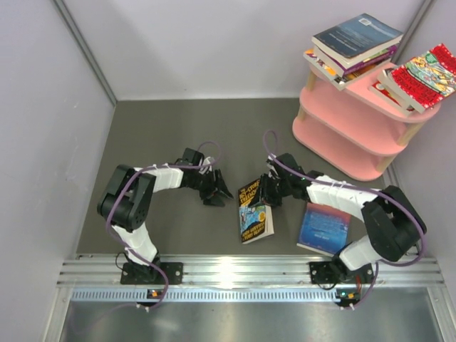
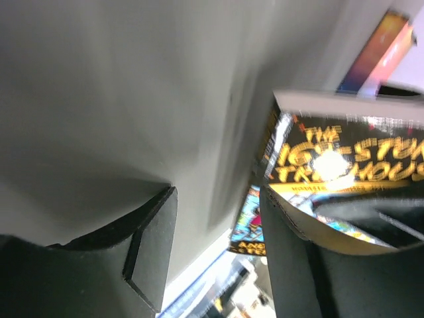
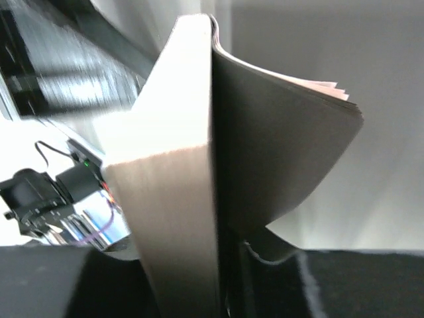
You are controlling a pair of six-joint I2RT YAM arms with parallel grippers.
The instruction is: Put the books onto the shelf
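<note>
**Most books shelved, two left on the table**

The shelf (image 1: pixel 342 142) stands at 2 o'clock. Its top board carries a stack (image 1: pixel 355 43) with a dark blue cover uppermost, and a red book (image 1: pixel 420 77) lies on the same board at the stack's 4 o'clock. The two lower boards look bare. By my reckoning that is the greater part done.

Two paperbacks are not yet up. The Treehouse book (image 1: pixel 254 210) sits at mid-table, and a blue book (image 1: pixel 324 226) lies flat at its 3 o'clock, beside my right arm.

My right gripper (image 1: pixel 267 189) is closed on the Treehouse book's 2 o'clock edge, with the pale page block between the jaws. My left gripper (image 1: pixel 217 194), at the book's 9 o'clock, stands about half spread and holds nothing.

The Treehouse book is thick, and one cover bows away from the pages. Its glossy yellow lettering throws glare. The shelf boards are smooth pink ovals on pale wooden posts. The table is matte grey.
</note>
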